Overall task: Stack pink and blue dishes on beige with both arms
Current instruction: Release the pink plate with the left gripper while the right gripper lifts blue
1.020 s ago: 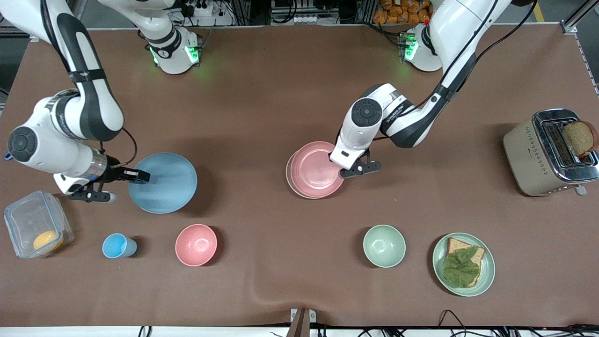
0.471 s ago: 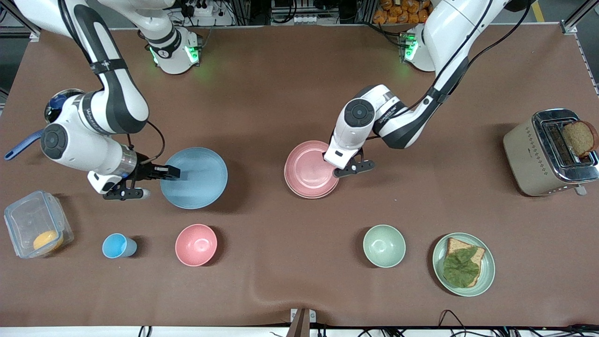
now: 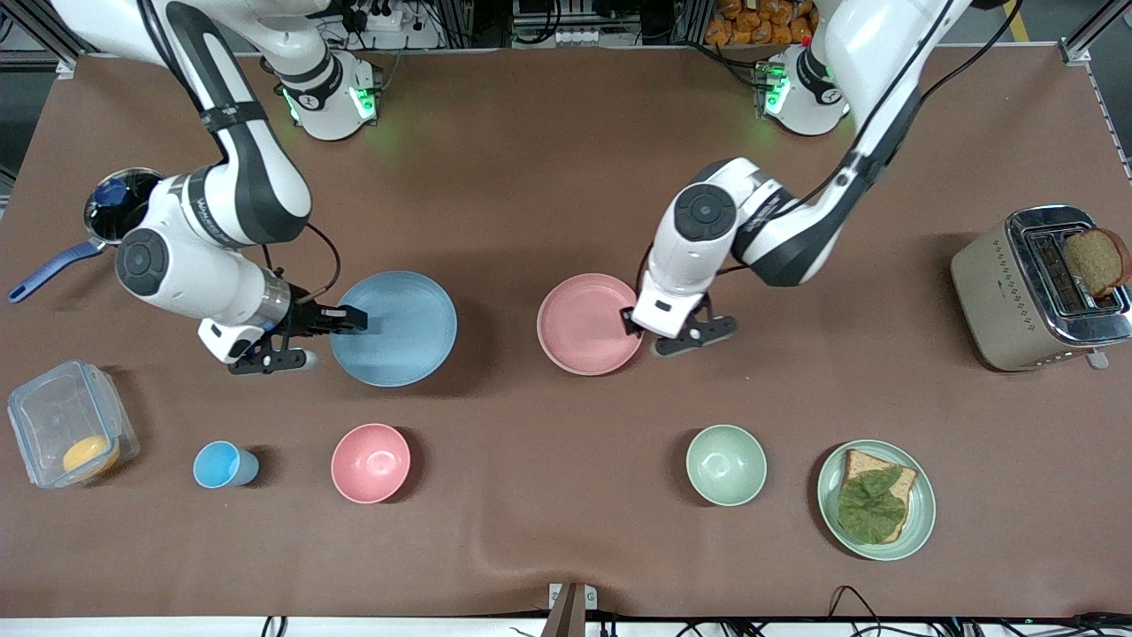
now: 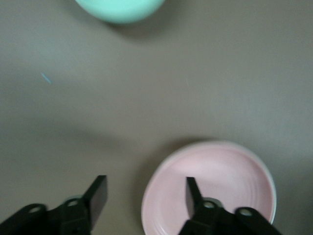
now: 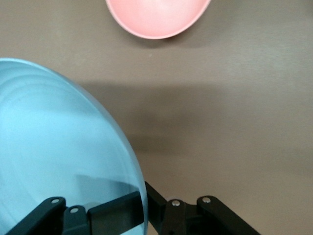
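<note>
The pale pink plate [image 3: 584,326] lies flat near the table's middle and covers the beige plate, which is hidden under it. My left gripper [image 3: 641,325] is open at the pink plate's rim toward the left arm's end. One finger [image 4: 192,195] is over the plate and the other [image 4: 98,196] is off it, with nothing between them. My right gripper [image 3: 347,319] is shut on the rim of the light blue plate [image 3: 400,328]. It holds that plate level above the table, beside the pink plate toward the right arm's end. The pinch shows in the right wrist view [image 5: 141,211].
Nearer the front camera stand a blue cup [image 3: 224,464], a pink bowl [image 3: 370,463], a green bowl [image 3: 726,464] and a green plate with bread and a leaf [image 3: 920,522]. A toaster [image 3: 990,292] sits at the left arm's end. A clear box [image 3: 44,416] and a pot [image 3: 115,208] sit at the right arm's end.
My right arm has carried the blue plate toward the pink plate. The pink plate now lies squarely over the beige one, and the left gripper has drawn back to its rim.
</note>
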`<action>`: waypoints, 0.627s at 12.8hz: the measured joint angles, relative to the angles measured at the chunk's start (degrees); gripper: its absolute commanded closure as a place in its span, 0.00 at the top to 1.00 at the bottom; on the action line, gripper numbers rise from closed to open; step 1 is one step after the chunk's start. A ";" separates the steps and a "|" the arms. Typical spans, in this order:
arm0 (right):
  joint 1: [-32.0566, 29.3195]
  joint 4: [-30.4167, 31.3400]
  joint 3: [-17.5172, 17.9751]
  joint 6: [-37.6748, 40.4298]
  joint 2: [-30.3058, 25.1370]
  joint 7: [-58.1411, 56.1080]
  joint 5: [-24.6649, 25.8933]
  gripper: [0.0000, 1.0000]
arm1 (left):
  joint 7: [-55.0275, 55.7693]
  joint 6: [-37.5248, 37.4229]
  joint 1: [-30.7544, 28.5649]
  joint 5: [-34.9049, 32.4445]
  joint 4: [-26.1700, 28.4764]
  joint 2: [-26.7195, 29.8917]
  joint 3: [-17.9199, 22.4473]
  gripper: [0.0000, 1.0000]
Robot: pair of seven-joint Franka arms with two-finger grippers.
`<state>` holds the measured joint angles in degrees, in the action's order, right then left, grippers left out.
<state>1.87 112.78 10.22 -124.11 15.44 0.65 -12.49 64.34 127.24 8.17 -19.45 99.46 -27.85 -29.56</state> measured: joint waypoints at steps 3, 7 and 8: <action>5.30 -1.08 0.15 -0.17 0.03 0.01 -0.01 0.00 | -10.06 -6.72 -2.18 -0.16 -3.07 7.04 4.09 1.00; 14.38 -4.27 0.22 -0.29 1.99 2.49 0.09 0.00 | -21.58 -9.03 -7.42 2.13 -3.56 14.22 7.81 1.00; 16.45 -5.31 0.19 -0.41 3.24 2.44 0.64 0.00 | -26.85 -10.58 -7.50 4.95 -3.63 16.19 10.20 1.00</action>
<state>18.32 107.47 10.41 -124.51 18.68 3.09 -11.85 37.49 116.66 0.67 -14.50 95.83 -11.66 -19.37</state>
